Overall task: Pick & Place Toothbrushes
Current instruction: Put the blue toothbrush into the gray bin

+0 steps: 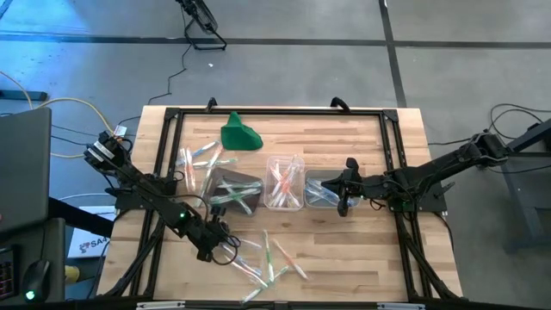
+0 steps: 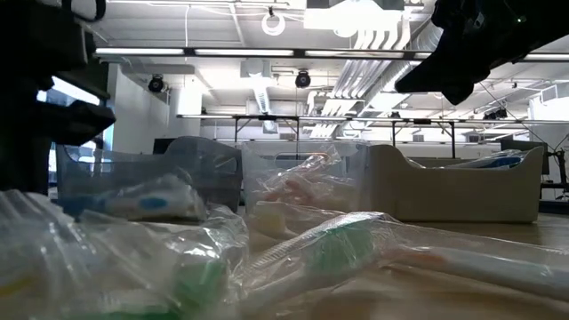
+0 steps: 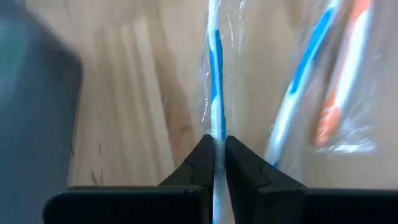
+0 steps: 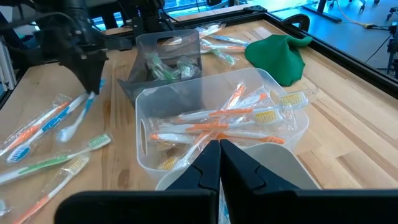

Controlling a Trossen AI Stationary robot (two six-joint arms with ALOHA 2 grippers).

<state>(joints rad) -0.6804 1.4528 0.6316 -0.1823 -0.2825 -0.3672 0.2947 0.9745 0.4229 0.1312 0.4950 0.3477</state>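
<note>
Partly sorted, by the look of the table [image 1: 362,258]. Three tubs in a row across the middle: left tub [image 1: 234,191] tipped or shadowed dark, holding green-handled toothbrushes [image 4: 166,67]; middle tub [image 1: 285,182] loaded with orange-handled toothbrushes [image 4: 217,127]; right tub [image 1: 323,191] under the right gripper [image 1: 344,200], contents hard to make out beyond a bluish tint. Still loose: a scatter of wrapped toothbrushes [image 1: 271,258] near the front edge, right of the left gripper [image 1: 225,247], and another small heap [image 1: 200,159] far-left, beside the left tub. Green cloth lump [image 1: 239,133] lying at the far side, untouched. Left gripper low over the front scatter, pinched tight on a blue-handled toothbrush [image 3: 215,93] in its clear wrapper, with the brush running straight out between the fingertips [image 3: 202,163]; a blue and an orange brush [image 3: 329,112] lying just beside it on the wood. Right gripper closed with nothing visibly between its fingers, parked above the right tub. Judged roughly half done: the gripped blue brush probably bound for the right tub, then the remaining front scatter and the far-left heap to be cleared by colour.
</note>
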